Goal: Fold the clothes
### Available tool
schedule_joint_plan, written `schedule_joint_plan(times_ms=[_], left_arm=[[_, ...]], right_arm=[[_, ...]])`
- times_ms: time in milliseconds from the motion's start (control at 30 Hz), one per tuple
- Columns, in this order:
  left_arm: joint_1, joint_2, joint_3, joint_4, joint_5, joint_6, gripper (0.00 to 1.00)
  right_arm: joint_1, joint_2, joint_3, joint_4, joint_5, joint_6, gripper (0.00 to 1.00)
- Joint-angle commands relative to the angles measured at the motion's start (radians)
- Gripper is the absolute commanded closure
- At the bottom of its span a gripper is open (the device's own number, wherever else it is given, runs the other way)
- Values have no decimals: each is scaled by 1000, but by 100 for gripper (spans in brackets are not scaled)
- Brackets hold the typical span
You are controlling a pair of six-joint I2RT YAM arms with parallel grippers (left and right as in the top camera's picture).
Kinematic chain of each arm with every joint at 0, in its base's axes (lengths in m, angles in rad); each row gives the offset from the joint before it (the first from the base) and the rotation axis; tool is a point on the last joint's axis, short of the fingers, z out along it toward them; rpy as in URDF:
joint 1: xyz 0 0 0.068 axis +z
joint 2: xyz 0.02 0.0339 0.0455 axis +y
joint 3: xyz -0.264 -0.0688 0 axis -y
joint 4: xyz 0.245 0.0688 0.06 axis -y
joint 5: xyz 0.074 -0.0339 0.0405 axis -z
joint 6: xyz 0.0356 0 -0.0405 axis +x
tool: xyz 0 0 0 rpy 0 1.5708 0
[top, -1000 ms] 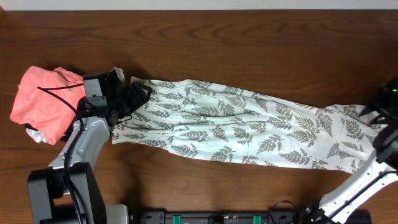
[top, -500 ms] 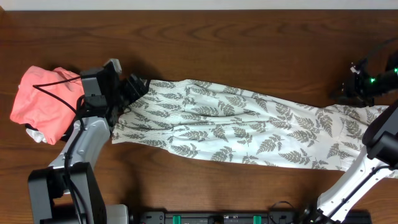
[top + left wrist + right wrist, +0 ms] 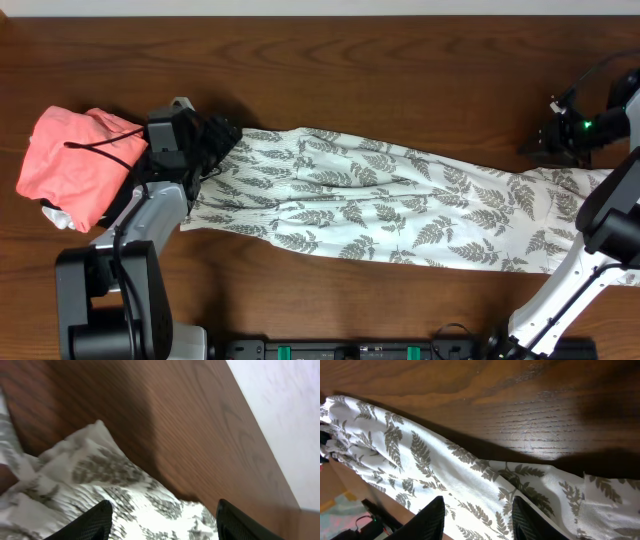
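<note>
The white garment with grey fern leaves (image 3: 400, 205) lies stretched across the table from left to right. My left gripper (image 3: 222, 138) sits at its left end, open, with the cloth's bunched edge (image 3: 100, 467) showing between and beyond the fingers (image 3: 97, 521); the gripper (image 3: 162, 525) holds nothing. My right gripper (image 3: 538, 142) hovers above the table just past the garment's far right part, open and empty. In the right wrist view the gripper (image 3: 477, 520) is over the leaf-printed cloth (image 3: 420, 460).
A salmon-pink garment (image 3: 75, 160) is bunched at the far left beside my left arm, with a black cord across it. The table's far edge meets a pale wall (image 3: 280, 420). Bare wood (image 3: 380, 70) lies behind the garment.
My right gripper has left the garment's right end and moved up and toward the far side, then a little left. My left gripper has shifted slightly at the left end.
</note>
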Motion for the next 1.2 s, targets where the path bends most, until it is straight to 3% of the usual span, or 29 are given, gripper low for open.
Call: schedule_joint_plan(times_ms=[0, 800, 867, 933, 1167], left_arm=[[2, 6, 13, 5, -77, -32, 33], [2, 120, 13, 101, -136, -41, 34], [2, 120, 13, 106, -137, -41, 35], [2, 120, 13, 106, -137, -41, 42], [0, 142, 13, 106, -136, -42, 43]], right_arm=[[6, -21, 0, 2, -18, -19, 58], [6, -21, 0, -3, 0, -18, 58], [6, -21, 0, -3, 0, -18, 58], [6, -21, 0, -3, 0, -18, 59], [7, -21, 0, -4, 0, -18, 59]])
